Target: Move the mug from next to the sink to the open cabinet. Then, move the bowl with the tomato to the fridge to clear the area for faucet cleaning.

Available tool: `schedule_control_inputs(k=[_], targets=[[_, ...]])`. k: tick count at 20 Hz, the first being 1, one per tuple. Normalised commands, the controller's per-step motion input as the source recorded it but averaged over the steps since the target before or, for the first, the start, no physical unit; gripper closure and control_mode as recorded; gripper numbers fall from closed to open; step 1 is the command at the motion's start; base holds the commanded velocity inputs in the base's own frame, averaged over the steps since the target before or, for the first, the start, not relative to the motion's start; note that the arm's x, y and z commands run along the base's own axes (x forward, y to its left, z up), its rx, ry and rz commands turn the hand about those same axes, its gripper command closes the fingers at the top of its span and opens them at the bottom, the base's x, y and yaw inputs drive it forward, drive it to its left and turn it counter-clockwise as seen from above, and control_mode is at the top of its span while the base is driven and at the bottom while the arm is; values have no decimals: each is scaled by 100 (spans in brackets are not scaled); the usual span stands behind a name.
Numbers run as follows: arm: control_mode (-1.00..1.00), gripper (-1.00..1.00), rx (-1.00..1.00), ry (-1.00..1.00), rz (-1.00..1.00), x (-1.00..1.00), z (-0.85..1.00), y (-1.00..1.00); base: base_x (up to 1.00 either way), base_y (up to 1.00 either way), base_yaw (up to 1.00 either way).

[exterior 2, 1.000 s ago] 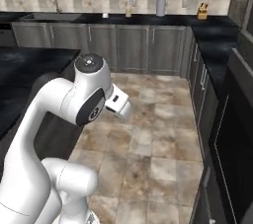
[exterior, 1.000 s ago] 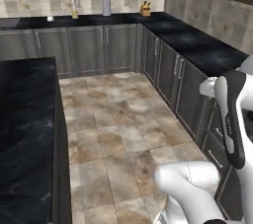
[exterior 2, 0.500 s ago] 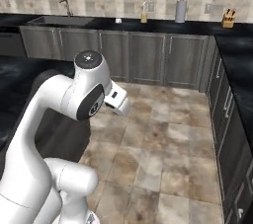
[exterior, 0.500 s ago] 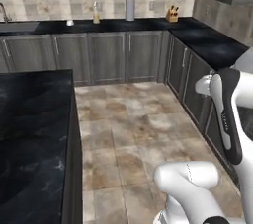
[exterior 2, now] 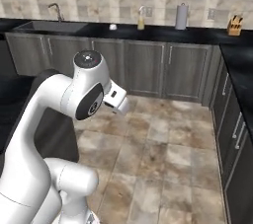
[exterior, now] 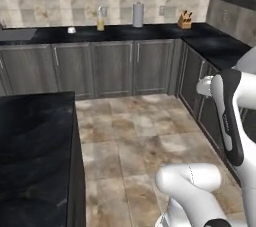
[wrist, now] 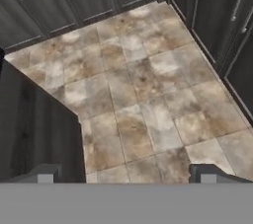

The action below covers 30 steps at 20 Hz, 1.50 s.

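The mug (exterior 2: 113,27) is a small white cup on the black back counter, just right of the sink (exterior 2: 45,26) with its faucet (exterior 2: 56,11). From the other side the mug (exterior: 71,30) stands at the far left of that counter, near the sink's edge (exterior: 15,34). My gripper (wrist: 126,176) is open with nothing between its fingertips (wrist: 47,173). It points down at the tiled floor, far from the mug. The bowl, the tomato, the fridge and the open cabinet are out of view.
A yellow soap bottle (exterior 2: 141,20), a paper towel roll (exterior 2: 182,17) and a knife block (exterior 2: 235,25) stand along the back counter. A black island counter (exterior: 30,146) lies close on the left. Dark cabinets (exterior 2: 237,139) line the right side, with tiled floor (exterior: 135,141) between.
The whole picture has shifted to the right as the base turned left; the sink and faucet have stayed in the right base view. The arm keeps its pose.
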Motion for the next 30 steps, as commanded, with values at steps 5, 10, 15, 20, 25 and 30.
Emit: schedule_control_inputs(k=[5,10,15,20,25,30], targets=[[100,-100,0,0,0,0,0,0,100,19,0],[100,-100,0,0,0,0,0,0,100,15,0],[100,-100,0,0,0,0,0,0,100,16,0],[100,-100,0,0,0,0,0,0,100,21,0],[100,-100,0,0,0,0,0,0,100,25,0],[100,-100,0,0,0,0,0,0,100,28,0]])
